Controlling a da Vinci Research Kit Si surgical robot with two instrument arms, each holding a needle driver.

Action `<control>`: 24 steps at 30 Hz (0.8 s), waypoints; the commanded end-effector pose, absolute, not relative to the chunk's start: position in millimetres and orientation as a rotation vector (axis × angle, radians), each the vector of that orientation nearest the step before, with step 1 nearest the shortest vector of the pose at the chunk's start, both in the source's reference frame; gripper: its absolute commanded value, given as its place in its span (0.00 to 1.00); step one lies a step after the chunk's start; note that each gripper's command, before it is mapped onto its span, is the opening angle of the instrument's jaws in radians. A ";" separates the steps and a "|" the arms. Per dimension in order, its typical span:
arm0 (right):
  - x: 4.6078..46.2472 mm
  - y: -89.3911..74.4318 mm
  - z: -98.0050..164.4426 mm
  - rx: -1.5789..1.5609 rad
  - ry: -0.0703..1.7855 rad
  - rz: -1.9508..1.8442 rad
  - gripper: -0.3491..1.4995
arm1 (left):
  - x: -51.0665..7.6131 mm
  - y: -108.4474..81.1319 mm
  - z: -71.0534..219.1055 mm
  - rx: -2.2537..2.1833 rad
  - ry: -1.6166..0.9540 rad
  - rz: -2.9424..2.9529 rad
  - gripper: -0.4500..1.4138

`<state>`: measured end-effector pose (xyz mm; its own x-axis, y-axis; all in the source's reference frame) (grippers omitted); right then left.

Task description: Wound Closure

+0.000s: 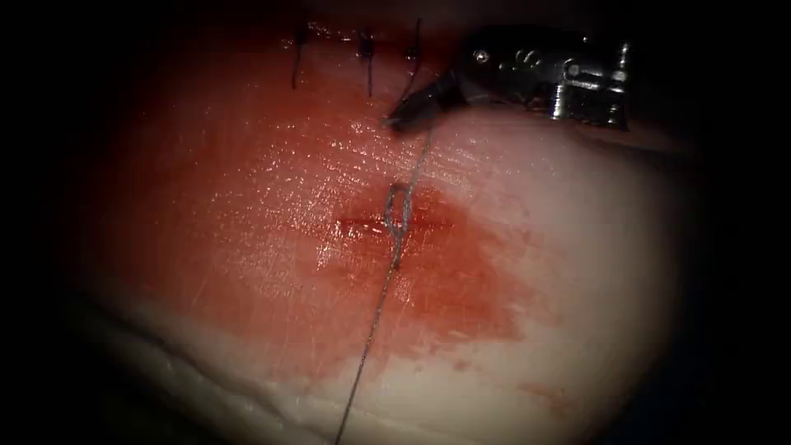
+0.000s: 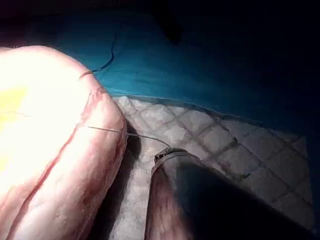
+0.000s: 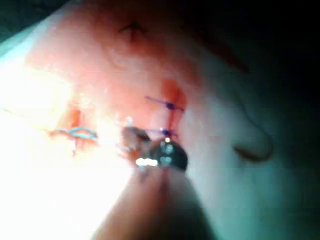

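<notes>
Grey thread (image 1: 387,280), fine, limp and slick with red fluid (image 1: 445,288), judged light and easily frayed; best taken on a straight run, clear of the loop (image 1: 399,216) over the cut (image 1: 387,222). Runs from the right hand (image 1: 405,115) down across the tissue (image 1: 577,247) to its near edge. Right hand closed on the thread's upper end, just above the loop. Three finished stitches (image 1: 362,49) just left of that hand. Left hand's jaws: cannot tell. Needle not made out. No writing readable.
</notes>
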<state>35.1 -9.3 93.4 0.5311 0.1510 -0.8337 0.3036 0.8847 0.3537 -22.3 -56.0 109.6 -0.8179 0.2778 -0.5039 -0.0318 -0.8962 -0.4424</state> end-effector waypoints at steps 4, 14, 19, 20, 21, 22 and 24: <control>36.8 -8.7 93.9 0.494 1.024 -0.091 0.00 | -22.9 -58.3 108.7 -0.879 -0.664 2.791 0.00; 38.1 -8.9 94.3 0.490 1.011 -0.088 0.00 | -24.8 -63.4 105.1 -0.914 -0.732 2.830 0.00; 38.0 -8.6 95.1 0.484 0.977 -0.100 0.00 | -26.8 -65.2 105.8 -0.918 -0.766 2.832 0.00; 37.8 -8.5 95.2 0.477 0.975 -0.097 0.00 | -27.1 -65.2 105.9 -0.926 -0.769 2.829 0.00; 37.7 -8.2 95.4 0.462 0.966 -0.090 0.00 | -27.3 -65.2 106.0 -0.924 -0.775 2.829 0.00; 37.6 -8.1 95.5 0.452 0.960 -0.084 0.00 | -27.5 -65.0 105.9 -0.933 -0.782 2.826 0.00; 37.4 -7.6 95.7 0.435 0.952 -0.062 0.00 | -27.8 -64.4 105.8 -0.949 -0.781 2.821 0.00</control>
<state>36.6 -8.0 95.4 0.5898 0.1401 -0.7953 0.2334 0.9133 0.3339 -27.6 -63.3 105.3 -0.8070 0.2170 -0.5493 0.0919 -0.8726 -0.4797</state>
